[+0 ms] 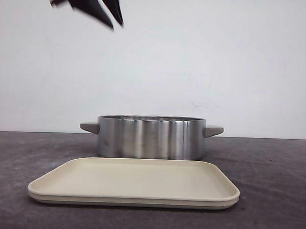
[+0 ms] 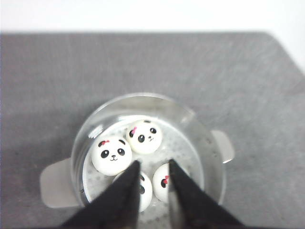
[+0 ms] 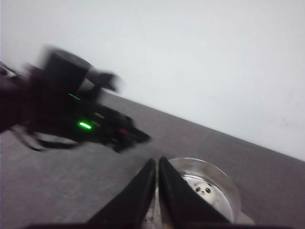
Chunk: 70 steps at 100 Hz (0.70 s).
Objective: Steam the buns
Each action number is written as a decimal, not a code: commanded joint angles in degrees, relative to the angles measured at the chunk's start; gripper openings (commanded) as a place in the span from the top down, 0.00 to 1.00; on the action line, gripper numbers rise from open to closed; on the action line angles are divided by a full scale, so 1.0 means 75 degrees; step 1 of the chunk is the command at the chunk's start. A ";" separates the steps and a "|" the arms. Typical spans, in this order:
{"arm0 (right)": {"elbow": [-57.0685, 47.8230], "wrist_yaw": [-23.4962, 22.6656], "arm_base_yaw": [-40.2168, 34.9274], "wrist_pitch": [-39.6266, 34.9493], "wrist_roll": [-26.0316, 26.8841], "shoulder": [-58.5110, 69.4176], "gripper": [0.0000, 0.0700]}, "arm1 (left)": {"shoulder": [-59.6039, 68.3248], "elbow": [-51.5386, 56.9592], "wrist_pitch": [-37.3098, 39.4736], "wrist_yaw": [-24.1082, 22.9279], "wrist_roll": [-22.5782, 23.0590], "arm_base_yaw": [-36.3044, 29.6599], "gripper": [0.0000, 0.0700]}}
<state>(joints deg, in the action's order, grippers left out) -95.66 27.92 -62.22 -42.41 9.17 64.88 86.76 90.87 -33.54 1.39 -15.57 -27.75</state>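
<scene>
Left jaws point(image 2: 151, 164) apart, right jaws point(image 3: 157, 164) together, buns point(image 2: 111, 154) in pot point(image 1: 150, 137) visible from wrist views only

The left hand point(image 2: 151, 183) has two matte black, wedge-shaped fingers point(image 2: 125, 191) tapering to blunt tips. The right hand point(image 3: 157, 168) has the same black tapered fingers point(image 3: 143, 183). In the right wrist view, the blurred black left arm body point(image 3: 66, 105) carries a glowing green light point(image 3: 85, 125) and dark looping cables point(image 3: 28, 140).

A plain white wall point(image 1: 205, 61) stood behind the table. The dark grey tabletop point(image 1: 272, 169) looked matte under soft, even light.
</scene>
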 commanded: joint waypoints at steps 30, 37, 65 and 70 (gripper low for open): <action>0.2565 0.0029 -0.0087 0.2879 -0.0099 0.0119 0.99 | -0.2226 0.0160 -0.1215 0.0131 0.1014 -0.0160 1.00; 0.3040 -0.0239 -0.0087 0.3625 -0.0178 0.0119 0.99 | -0.2649 0.0157 -0.1553 0.0128 0.1180 -0.0160 1.00; 0.3625 -0.0685 -0.0087 0.5027 -0.0694 0.0128 0.99 | -0.4360 -0.0676 -0.1999 -0.0178 0.1174 -0.0152 1.00; 0.3625 -0.0743 -0.0087 0.5240 -0.0801 0.0128 0.99 | -0.4654 -0.1043 -0.2020 -0.0221 0.1163 -0.0152 1.00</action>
<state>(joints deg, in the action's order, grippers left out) -67.59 22.76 -62.19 -5.10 5.45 65.30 53.06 84.97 -48.53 0.19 -7.44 -28.67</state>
